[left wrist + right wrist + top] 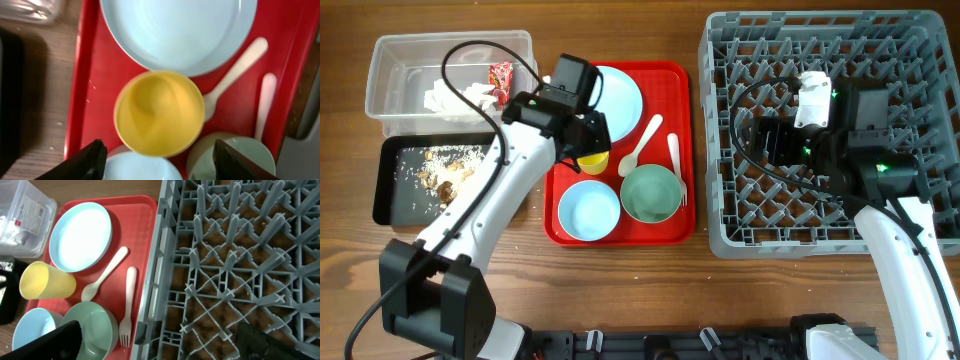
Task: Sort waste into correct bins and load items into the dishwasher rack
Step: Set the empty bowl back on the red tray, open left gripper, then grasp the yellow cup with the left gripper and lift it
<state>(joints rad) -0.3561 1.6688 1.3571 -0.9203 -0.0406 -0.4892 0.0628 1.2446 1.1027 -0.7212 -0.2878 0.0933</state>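
Left gripper [159, 156]: I am hovering it, fingers apart, above the small yellow cup [159, 112], which is standing on the red tray [82, 75] just beside the pale blue plate [175, 30]. Right gripper [160, 342]: I am hovering it, fingers apart, over the dishwasher rack [235, 255].

A flat red plastic tray [668, 90] carries a pale blue round plate [622, 97], a pale blue bowl [589, 211], a mint-green bowl [651, 193], a white plastic spoon [642, 143] and a white fork [675, 160]. The left gripper [588, 142] hangs above a small yellow cup [594, 163].
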